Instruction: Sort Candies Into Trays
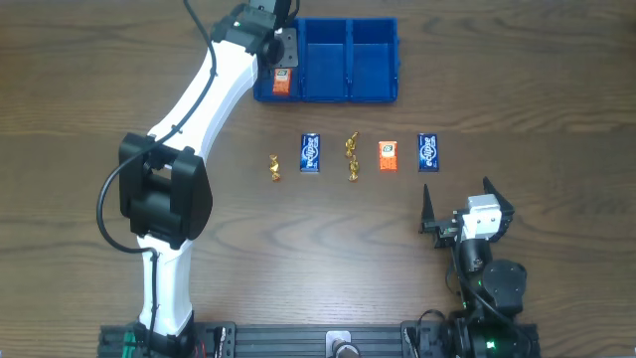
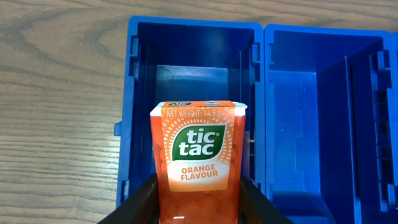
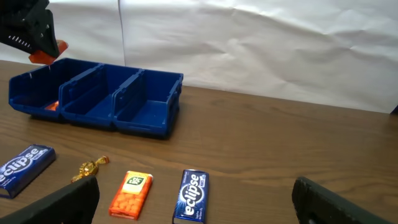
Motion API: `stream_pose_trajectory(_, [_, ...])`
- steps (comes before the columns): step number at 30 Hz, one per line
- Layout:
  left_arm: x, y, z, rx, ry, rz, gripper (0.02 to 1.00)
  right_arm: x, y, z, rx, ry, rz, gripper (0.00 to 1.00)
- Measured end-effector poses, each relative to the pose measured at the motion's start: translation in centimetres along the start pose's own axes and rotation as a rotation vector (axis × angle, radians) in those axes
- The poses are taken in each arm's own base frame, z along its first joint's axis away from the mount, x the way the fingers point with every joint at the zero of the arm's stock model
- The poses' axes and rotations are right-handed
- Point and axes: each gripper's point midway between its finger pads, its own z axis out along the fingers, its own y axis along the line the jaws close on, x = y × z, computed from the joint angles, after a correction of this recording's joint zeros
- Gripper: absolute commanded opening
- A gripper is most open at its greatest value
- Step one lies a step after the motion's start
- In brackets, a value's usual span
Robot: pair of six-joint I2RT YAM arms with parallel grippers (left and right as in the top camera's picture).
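My left gripper (image 2: 199,202) is shut on an orange candy box (image 2: 198,158), held tilted above the left compartment of the blue three-compartment tray (image 2: 186,43). In the top view that gripper (image 1: 281,68) is at the tray's (image 1: 348,94) left end. In the right wrist view something orange (image 3: 51,106) shows inside that compartment. On the table in a row lie gold wrapped candies (image 1: 275,167) (image 1: 352,159), two blue boxes (image 1: 311,152) (image 1: 429,152) and an orange box (image 1: 388,155). My right gripper (image 1: 460,206) is open near the table's front right, below the row.
The tray's middle (image 1: 330,55) and right (image 1: 375,55) compartments look bare. Bare wood lies left of the tray and between the candy row and the arm bases. A white wall (image 3: 249,43) stands behind the table.
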Motion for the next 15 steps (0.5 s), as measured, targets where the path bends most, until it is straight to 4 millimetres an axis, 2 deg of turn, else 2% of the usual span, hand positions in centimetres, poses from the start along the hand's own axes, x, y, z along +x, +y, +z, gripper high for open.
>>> stream_pose_trajectory(5, [0.38, -0.06, 0.52, 0.004, 0.014, 0.001, 0.27, 0.0, 0.0, 0.0, 0.0, 0.0, 0.0, 0.998])
stream_pose_trajectory(11, [0.68, -0.16, 0.83, 0.009, 0.024, 0.003, 0.397, 0.0, 0.01, 0.0, 0.0, 0.0, 0.0, 0.998])
stream_pose_trajectory(13, [0.74, -0.17, 0.83, 0.009, 0.027, 0.003, 0.494, 0.0, 0.01, 0.0, 0.0, 0.0, 0.0, 0.998])
stream_pose_trajectory(15, [0.77, -0.15, 0.83, 0.009, 0.028, 0.009, 0.634, 0.0, 0.01, 0.0, 0.0, 0.0, 0.0, 0.998])
